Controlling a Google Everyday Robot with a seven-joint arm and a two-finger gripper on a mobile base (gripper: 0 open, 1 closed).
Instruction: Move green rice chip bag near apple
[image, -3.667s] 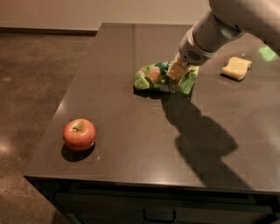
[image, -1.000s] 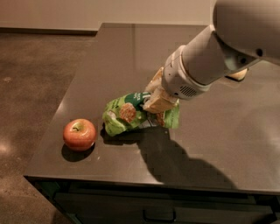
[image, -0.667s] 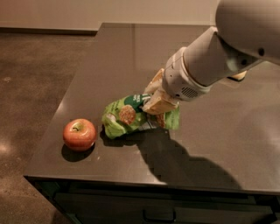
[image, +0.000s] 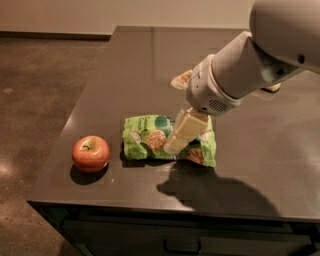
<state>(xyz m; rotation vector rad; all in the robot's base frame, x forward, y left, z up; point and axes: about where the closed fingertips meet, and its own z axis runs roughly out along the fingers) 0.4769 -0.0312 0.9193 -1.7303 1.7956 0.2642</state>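
The green rice chip bag (image: 150, 140) lies flat on the dark table, a short gap to the right of the apple (image: 90, 153). The apple stands near the table's front left corner. My gripper (image: 173, 115) hangs over the bag's right half, open. One pale finger (image: 184, 131) points down across the bag, and the other finger (image: 181, 80) is spread away toward the back. The bag's right middle is hidden behind the lower finger.
The dark table (image: 150, 60) has its left edge just beyond the apple and its front edge close below both things. A pale yellow block (image: 273, 89) peeks out behind my arm at the right. A drawer handle (image: 181, 247) shows under the front edge.
The bag has been let go and now lies flat instead of bunched in the fingers. The fingers have spread apart above it. The apple has not moved.
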